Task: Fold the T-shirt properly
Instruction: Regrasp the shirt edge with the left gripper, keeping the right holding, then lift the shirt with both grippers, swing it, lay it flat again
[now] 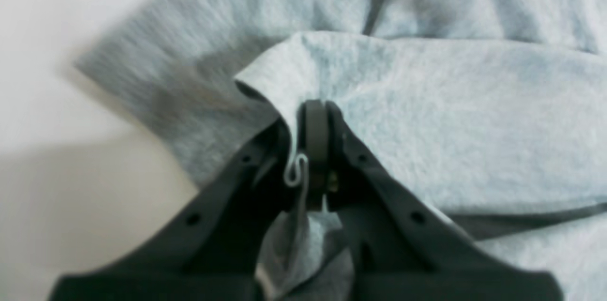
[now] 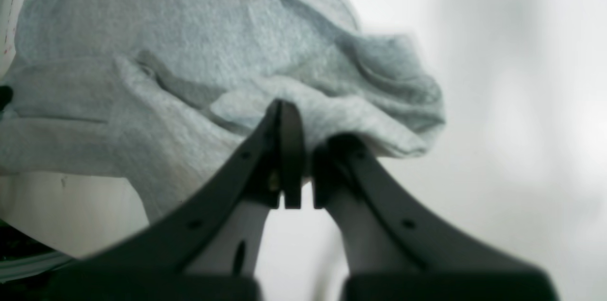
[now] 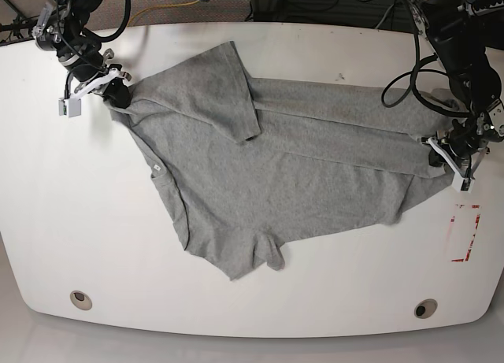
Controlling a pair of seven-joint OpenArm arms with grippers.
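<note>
Left pincer point(image 3: 455, 160) and right pincer point(image 3: 112, 91) each clamped on opposite ends of the T-shirt point(image 3: 268, 166), which lies stretched lengthwise between them across the tabletop point(image 3: 47, 221).

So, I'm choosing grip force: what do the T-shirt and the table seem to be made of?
T-shirt: soft heather-grey knit, probably cotton jersey; flecked, matte, wrinkling and bunching where the fingers pinch it. Table: hard, smooth white top, likely laminate or painted board; faint sheen.

Heather-grey T-shirt point(image 3: 299, 166) on white table point(image 3: 236, 300); red marks point(image 3: 465, 233) at table edge
</note>
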